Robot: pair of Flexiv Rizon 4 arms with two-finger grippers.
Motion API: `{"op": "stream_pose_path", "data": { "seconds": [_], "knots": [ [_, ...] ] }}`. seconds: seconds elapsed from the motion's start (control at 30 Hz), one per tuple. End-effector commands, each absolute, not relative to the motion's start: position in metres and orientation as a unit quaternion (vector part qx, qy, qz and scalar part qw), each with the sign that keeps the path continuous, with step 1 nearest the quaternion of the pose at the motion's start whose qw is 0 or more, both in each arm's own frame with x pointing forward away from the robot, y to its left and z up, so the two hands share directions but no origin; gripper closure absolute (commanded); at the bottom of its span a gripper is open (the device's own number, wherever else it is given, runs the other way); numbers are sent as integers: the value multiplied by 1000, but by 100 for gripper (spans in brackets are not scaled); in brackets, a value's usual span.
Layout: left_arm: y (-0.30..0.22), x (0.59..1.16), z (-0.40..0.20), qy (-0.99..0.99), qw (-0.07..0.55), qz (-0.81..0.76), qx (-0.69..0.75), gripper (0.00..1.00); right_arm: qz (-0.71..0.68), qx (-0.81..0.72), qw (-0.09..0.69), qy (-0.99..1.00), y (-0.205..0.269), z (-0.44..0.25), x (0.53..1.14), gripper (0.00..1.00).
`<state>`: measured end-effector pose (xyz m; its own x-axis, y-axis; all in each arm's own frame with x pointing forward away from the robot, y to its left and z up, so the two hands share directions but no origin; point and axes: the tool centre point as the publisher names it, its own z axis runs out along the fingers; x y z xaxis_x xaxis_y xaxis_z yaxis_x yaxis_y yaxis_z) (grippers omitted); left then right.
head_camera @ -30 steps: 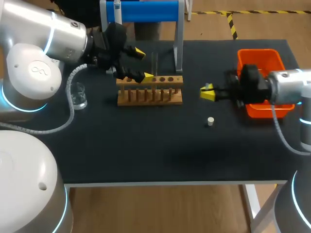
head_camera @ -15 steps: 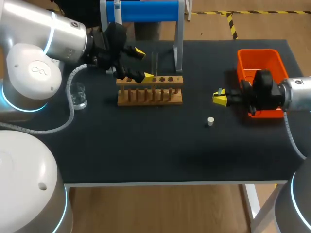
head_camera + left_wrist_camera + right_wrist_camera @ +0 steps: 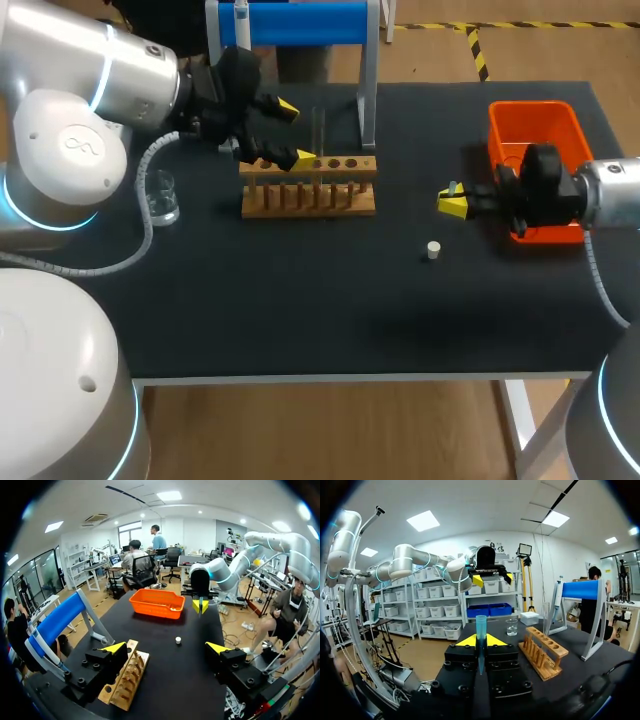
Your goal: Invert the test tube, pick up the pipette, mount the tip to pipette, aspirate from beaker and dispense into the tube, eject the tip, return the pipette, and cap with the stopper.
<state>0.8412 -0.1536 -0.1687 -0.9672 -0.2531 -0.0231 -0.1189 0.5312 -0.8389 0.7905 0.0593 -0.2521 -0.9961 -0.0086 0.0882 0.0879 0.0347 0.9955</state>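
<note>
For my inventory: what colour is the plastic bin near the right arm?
It's an orange plastic bin; head view.

The left arm (image 3: 90,80) is built of rounded silver-white shells, ringed by glowing pale-blue bands and marked with a grey looped emblem. A ribbed grey hose (image 3: 150,235) is run from its wrist. The right arm (image 3: 612,195), at three o'clock in the head view, is finished alike. The left gripper (image 3: 166,647) and right gripper (image 3: 480,640) are formed of black blocks, studded with round screws and tipped in bright yellow.
</note>
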Motion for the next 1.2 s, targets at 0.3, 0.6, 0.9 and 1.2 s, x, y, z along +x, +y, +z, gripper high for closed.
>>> {"op": "stream_pose_path", "data": {
  "seconds": [0.3,0.6,0.9,1.2],
  "knots": [
    [-74,896,-183,816,179,-459,-301,0,-693,-28,34,-719,60,-252,790,100],
    [-41,936,-183,761,261,-453,-383,0,-693,-28,34,-719,60,-252,790,100],
    [-33,963,-183,710,336,-436,-438,0,-693,-28,34,-719,60,-252,790,100],
    [-33,983,-176,671,383,-428,-469,0,-693,-28,34,-719,60,-252,790,100]
  ]
}}
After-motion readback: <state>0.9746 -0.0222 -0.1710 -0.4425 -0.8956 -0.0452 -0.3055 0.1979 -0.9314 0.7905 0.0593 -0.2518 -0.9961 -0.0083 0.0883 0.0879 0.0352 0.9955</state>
